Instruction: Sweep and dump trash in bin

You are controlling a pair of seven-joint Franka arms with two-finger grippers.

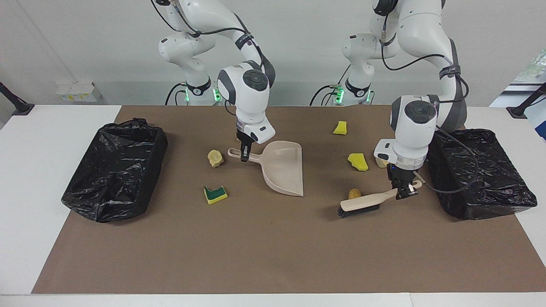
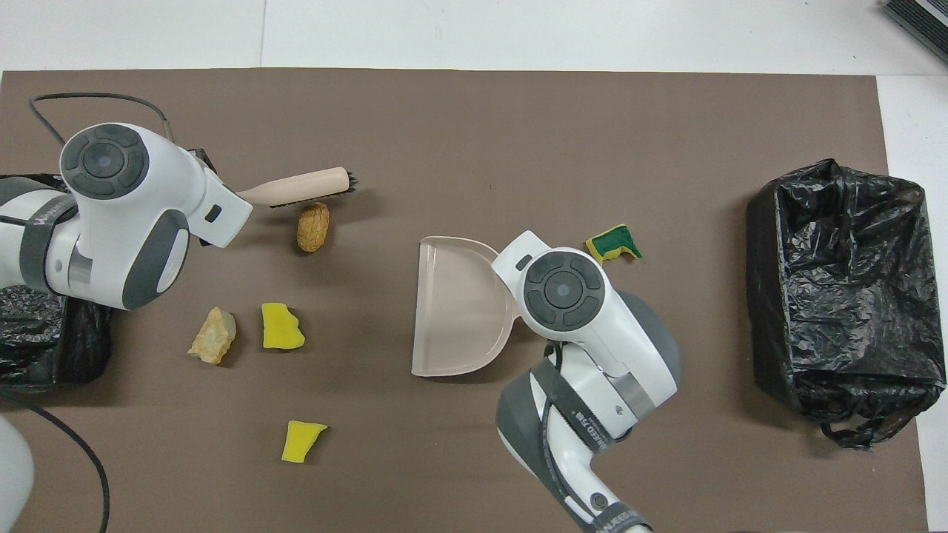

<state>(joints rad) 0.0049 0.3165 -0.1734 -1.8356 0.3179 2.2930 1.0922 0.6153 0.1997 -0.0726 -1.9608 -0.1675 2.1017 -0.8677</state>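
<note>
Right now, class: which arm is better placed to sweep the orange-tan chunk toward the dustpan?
Left. Its claw holds the brush, whose bristles sit right beside the orange-tan chunk. The right claw holds the dustpan, nearer the table's middle.

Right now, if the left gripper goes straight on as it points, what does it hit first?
Left gripper points down, shut on the brush; under it only bare brown mat, probably hit first. Gap unclear.

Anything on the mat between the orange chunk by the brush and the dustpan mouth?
Nothing visible. The orange chunk lies beside the brush, and only bare brown mat separates it from the dustpan. The other scraps lie off that line.
</note>
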